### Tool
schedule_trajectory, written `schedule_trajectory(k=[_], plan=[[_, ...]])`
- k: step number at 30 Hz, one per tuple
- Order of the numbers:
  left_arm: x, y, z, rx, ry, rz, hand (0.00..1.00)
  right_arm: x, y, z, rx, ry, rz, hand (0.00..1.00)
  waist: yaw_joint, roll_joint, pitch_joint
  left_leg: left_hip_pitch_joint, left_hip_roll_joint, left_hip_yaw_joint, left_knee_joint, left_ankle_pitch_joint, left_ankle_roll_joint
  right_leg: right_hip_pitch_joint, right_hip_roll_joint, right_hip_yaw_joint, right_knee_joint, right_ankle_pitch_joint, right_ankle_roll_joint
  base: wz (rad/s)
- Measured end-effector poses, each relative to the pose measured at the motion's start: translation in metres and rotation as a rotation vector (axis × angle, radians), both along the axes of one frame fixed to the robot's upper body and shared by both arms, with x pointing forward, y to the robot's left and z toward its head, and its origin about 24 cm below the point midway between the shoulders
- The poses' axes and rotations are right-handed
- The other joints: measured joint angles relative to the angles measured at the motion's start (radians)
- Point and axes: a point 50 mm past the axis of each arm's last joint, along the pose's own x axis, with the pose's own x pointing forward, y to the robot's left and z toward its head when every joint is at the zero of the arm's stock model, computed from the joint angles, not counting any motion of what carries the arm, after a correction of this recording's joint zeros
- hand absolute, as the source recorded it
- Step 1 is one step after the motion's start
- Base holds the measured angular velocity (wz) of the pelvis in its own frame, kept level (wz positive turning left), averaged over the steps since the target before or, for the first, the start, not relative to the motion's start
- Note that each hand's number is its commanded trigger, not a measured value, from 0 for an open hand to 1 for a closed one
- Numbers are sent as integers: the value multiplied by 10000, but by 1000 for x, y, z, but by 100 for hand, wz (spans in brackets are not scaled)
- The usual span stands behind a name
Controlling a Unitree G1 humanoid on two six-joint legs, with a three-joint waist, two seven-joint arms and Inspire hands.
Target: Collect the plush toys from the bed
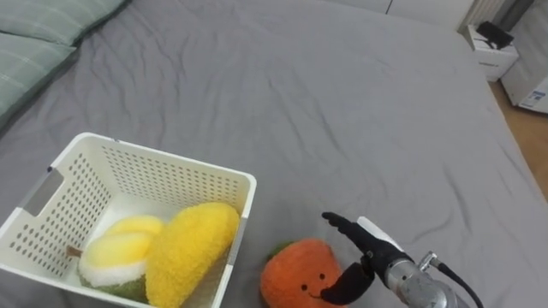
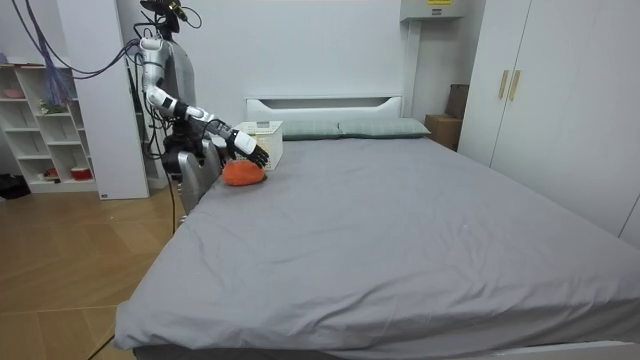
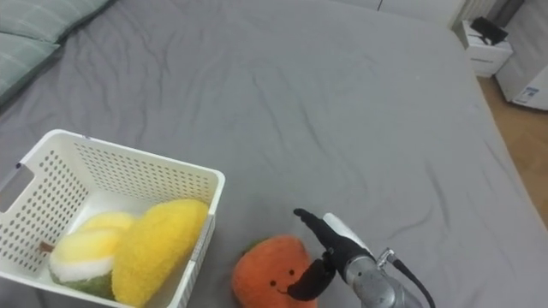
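Observation:
An orange plush toy with a smiling face (image 1: 295,274) (image 3: 270,278) lies on the grey bed, just right of a white slatted basket (image 1: 171,158) (image 3: 128,154). Inside the basket lie a big yellow plush (image 1: 188,248) and a yellow, white and green plush (image 1: 120,252). My right hand (image 1: 370,251) (image 3: 338,239) hovers at the orange toy's right side, open, with its fingers stretched over the sheet and its thumb down against the toy. In the room view I stand at the bed's side near the headboard, my right hand (image 2: 250,150) reaching over the orange toy (image 2: 242,173).
Green pillows (image 1: 34,34) lie at the far left. A white box (image 1: 490,47) stands beyond the bed's far right corner, with wooden floor beside it. The grey sheet (image 1: 325,103) spreads wide ahead. A shelf unit (image 2: 45,120) stands behind me.

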Motion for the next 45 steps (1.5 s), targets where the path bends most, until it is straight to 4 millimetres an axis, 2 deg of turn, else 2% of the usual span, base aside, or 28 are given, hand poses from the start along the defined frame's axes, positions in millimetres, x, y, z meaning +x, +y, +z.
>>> schedule_trajectory(k=[4, 7, 10, 14, 18, 21, 25, 26, 27, 28, 35, 45], plan=[[3, -2, 0, -34, -100, -2, 0, -1, 1, -2, -398, 12, 93, 0, 93, 86, 18, 7, -12, -65, 5, 1, 2, 25, 1, -3, 0, 0, 0, 1], [3, -2, 0, -44, -92, -25, 0, -6, 0, -16, -700, 360, -241, 0, 202, 132, 37, 2, -16, -154, -15, -3, -4, 69, -3, -44, -7, -2, 2, 9], [1, -7, -2, -93, 8, -162, 0, -10, -1, -30, -812, 833, -697, 0, 254, 240, 101, -6, -17, -192, -7, -6, -5, 120, -14, -175, -31, -2, 3, 7], [-5, -11, -3, -64, 197, -272, 0, -10, 0, -34, -568, 719, -1294, 0, 285, 355, 51, -68, -19, -259, -3, -5, -11, 148, -7, -266, -148, -1, 0, 4], [-9, -12, -4, 34, 282, -265, 0, -4, 0, -31, -443, 333, -1639, 0, 304, 373, 26, -91, -20, -337, 5, 0, -18, 168, -22, -426, -163, -1, 0, 8], [-12, -9, -1, 229, 209, -428, 0, -2, -1, -30, -487, 8, -2013, 0, 298, 410, 39, -99, -27, -452, 18, 3, -18, 195, -34, -550, -163, -1, 1, 9], [-22, -8, -1, 409, 463, -471, 0, -4, -5, -39, -568, 28, -2764, 0, 339, 423, 46, -77, -45, -589, 118, 0, -17, 309, -62, -752, -168, -4, 5, 10], [-23, -8, -1, 420, 494, -461, 0, -4, -5, -40, -555, 33, -2876, 9, 367, 424, 46, -78, -48, -603, 131, -2, -16, 320, -64, -768, -168, -4, 6, 11], [-25, -8, -1, 419, 548, -449, 0, -5, -7, -41, -575, 6, -3037, 66, 410, 436, 54, -114, -58, -662, 140, -12, -18, 333, -73, -818, -167, -5, 7, 12], [-27, -8, -1, 410, 587, -450, 0, -6, -8, -42, -632, -31, -3123, 100, 440, 441, 57, -145, -78, -741, 174, -13, -19, 344, -89, -883, -166, -5, 7, 15], [-35, -11, -3, 327, 954, -533, 0, -6, -10, -46, -552, 133, -3430, 100, 551, 528, 70, -411, -171, -1053, 443, -14, -12, 325, -183, -1198, -156, -14, -1, 13], [-36, -14, -4, 278, 1115, -752, 0, -5, -13, -47, -726, -181, -3772, 100, 704, 626, 62, -449, -190, -1101, 509, -10, -14, 357, -191, -1280, -162, -80, 15, 2]])
